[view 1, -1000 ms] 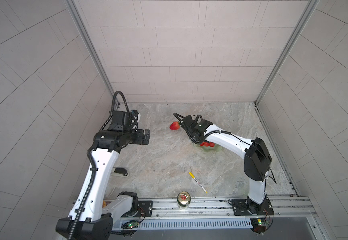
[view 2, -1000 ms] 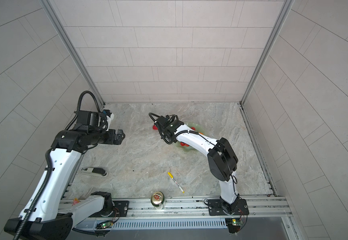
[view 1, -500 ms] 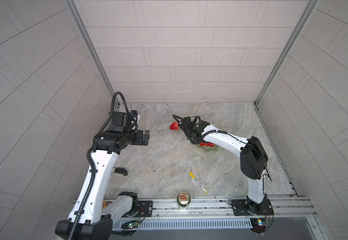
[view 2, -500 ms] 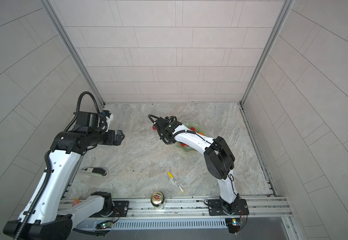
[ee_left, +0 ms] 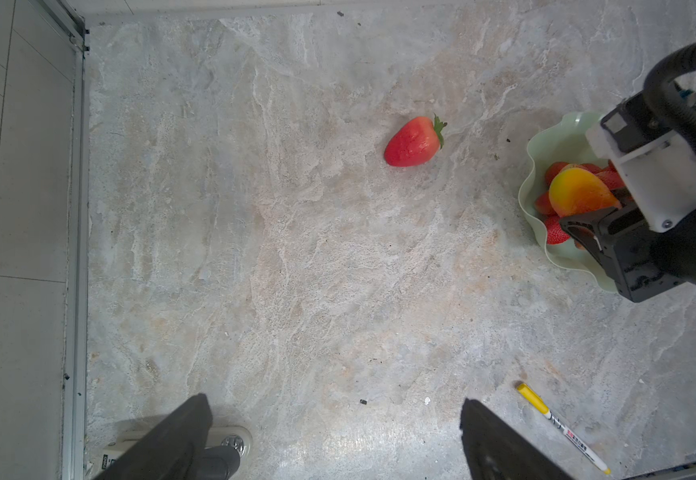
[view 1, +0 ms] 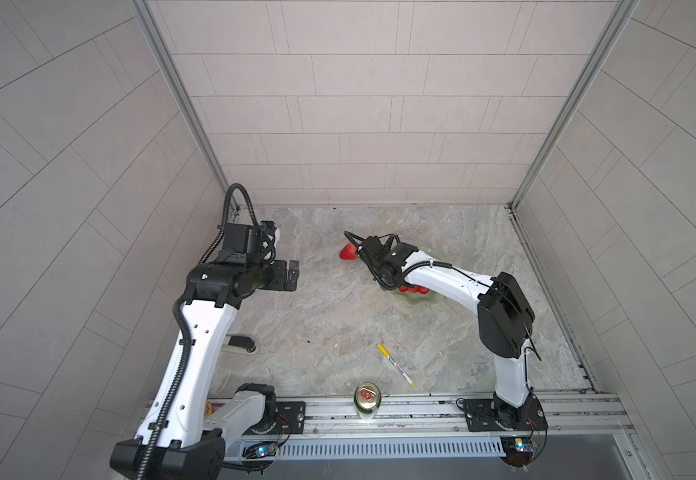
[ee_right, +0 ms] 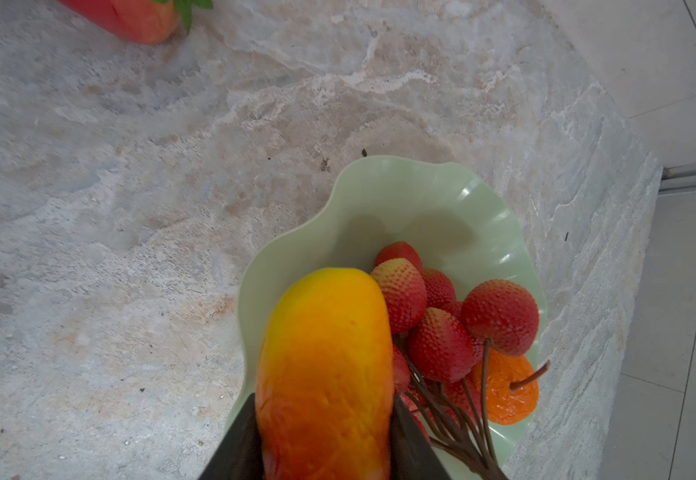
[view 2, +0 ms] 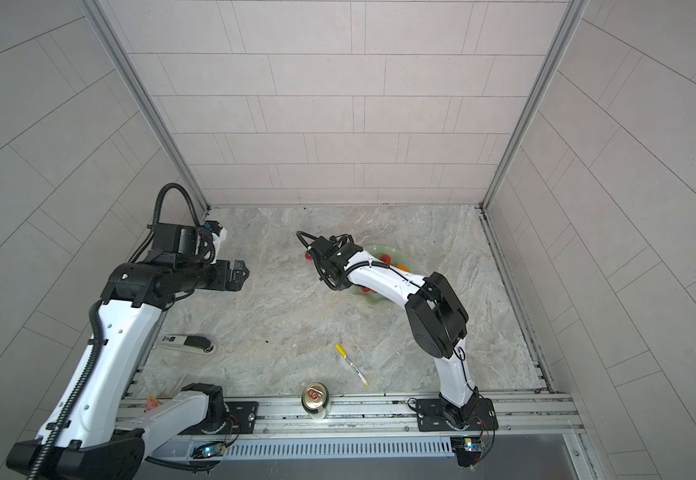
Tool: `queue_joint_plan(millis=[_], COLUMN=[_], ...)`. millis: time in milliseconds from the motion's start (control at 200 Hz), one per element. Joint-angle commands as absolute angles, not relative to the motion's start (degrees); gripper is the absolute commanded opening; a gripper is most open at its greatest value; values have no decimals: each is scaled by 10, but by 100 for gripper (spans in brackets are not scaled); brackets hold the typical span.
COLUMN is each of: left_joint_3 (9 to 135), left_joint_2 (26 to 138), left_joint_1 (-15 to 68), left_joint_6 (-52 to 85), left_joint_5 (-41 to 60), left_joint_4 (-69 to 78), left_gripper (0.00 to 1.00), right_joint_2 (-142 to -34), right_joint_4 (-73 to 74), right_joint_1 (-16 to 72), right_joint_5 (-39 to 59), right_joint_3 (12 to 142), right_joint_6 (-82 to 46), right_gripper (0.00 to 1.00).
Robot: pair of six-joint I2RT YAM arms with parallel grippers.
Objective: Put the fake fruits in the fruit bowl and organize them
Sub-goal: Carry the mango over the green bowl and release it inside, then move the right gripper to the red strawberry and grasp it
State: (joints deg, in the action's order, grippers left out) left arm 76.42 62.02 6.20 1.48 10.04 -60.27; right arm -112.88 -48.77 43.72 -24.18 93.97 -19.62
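The right end effector holds the mango: its two dark fingers press against the fruit's sides. The mango's yellow tip hangs over the inside of the fruit bowl. In both top views the pale green bowl sits a little right of the middle of the frame, mostly hidden under the right arm.

A cluster of red berries on brown stems lies inside the bowl, with a small orange beside it against the wall. One strawberry lies on the worktop just left of the bowl, outside it.

The left end effector stands wide apart and empty, raised over the left side of the worktop, well apart from the fruit. A yellow-capped marker lies lower centre in a top view, and a drink can stands on the rail below it.
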Motion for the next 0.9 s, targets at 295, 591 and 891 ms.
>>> queue_joint_plan(millis=[295,591,891], left_joint_3=[759,760,758], left_joint_2=[614,615,607], left_joint_1=[65,67,66], left_joint_6=[10,9,9], left_joint_5=[95,95,91], left_joint_4=[-605,-605,-606], left_gripper=[100,100,100], right_joint_2=[-1128,-1111,-1288], right_joint_4=[-490,-453,-461], right_joint_1=[439,455,431], right_joint_5=[-245,-167,7], right_joint_3=[936,989,1237], right_joint_6=[-191,-115,-41], right_gripper=[48,98,100])
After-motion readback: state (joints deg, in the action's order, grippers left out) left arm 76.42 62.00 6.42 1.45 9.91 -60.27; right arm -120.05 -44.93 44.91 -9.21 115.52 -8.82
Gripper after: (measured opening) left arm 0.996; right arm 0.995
